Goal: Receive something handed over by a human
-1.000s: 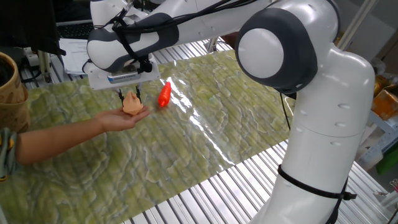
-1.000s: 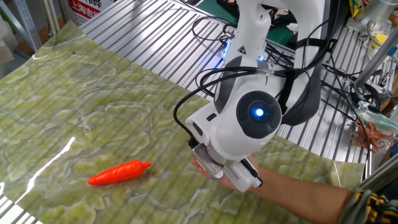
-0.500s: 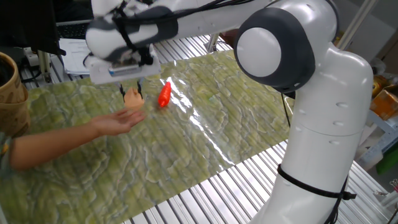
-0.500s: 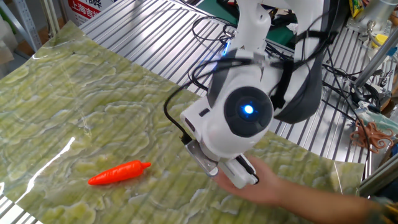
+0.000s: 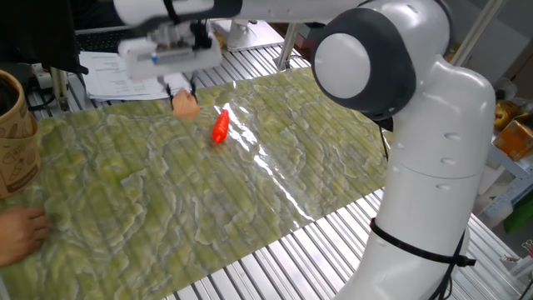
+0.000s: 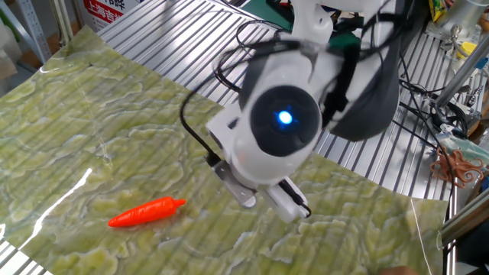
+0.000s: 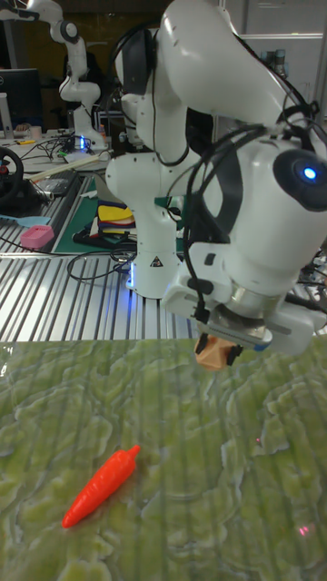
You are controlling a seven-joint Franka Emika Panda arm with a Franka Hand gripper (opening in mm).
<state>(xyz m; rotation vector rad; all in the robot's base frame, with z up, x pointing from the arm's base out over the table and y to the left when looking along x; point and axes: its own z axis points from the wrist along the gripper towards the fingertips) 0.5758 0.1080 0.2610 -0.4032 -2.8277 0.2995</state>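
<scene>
Now the peach-orange lump (image 7: 212, 353) sits clamped in the pincer (image 7: 218, 349), above the table.

The peach-orange lump (image 7: 211, 355) looks matt and faceted, like wood. The carrot (image 7: 98, 486) at 7 o'clock is glossy plastic. The green mat (image 5: 250, 200) shines over ribbed metal table (image 6: 176, 38).

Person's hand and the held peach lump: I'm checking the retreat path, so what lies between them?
Only bare green mat between hand and lump, in one fixed view.
</scene>
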